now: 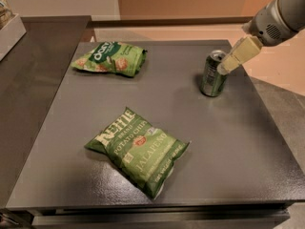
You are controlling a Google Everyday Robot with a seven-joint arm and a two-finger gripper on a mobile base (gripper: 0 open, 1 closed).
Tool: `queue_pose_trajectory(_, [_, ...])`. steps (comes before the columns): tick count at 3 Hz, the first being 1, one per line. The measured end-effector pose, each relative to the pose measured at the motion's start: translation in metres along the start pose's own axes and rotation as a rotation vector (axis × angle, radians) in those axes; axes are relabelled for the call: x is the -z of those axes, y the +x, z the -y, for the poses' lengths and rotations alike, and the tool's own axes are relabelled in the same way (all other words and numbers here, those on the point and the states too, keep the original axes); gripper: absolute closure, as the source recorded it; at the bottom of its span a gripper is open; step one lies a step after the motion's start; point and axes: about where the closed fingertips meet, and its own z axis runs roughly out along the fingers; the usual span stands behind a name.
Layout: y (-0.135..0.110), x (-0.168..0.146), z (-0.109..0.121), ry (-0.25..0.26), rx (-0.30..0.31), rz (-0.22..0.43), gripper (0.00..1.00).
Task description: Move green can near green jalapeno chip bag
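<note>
The green can (212, 75) stands upright on the grey table (238, 142) at the right rear, its silver top showing. The green jalapeno chip bag (138, 149), with white "KETTLE BRAND POTATO CHIPS" lettering, lies flat at the front middle, well apart from the can. My gripper (223, 69) reaches in from the upper right on a grey arm (279, 18). Its cream tip is at the can's upper right rim, touching it or very close to it.
A smaller, lighter green chip bag (112, 58) lies at the rear left of the table. A darker counter (33, 70) adjoins the table on the left, with a white box (9, 32) at its far left edge. The table's right edge is close to the can.
</note>
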Motion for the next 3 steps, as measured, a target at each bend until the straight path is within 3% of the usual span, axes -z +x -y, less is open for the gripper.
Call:
queue_pose_trajectory(1, [0.0, -0.009, -0.001, -0.029, -0.006, 0.002, 0.0])
queue_pose_trajectory(2, [0.004, -0.023, -0.01, -0.097, -0.004, -0.015, 0.0])
queue_pose_trajectory(3, [0.006, -0.031, -0.015, -0.134, -0.003, -0.024, 0.0])
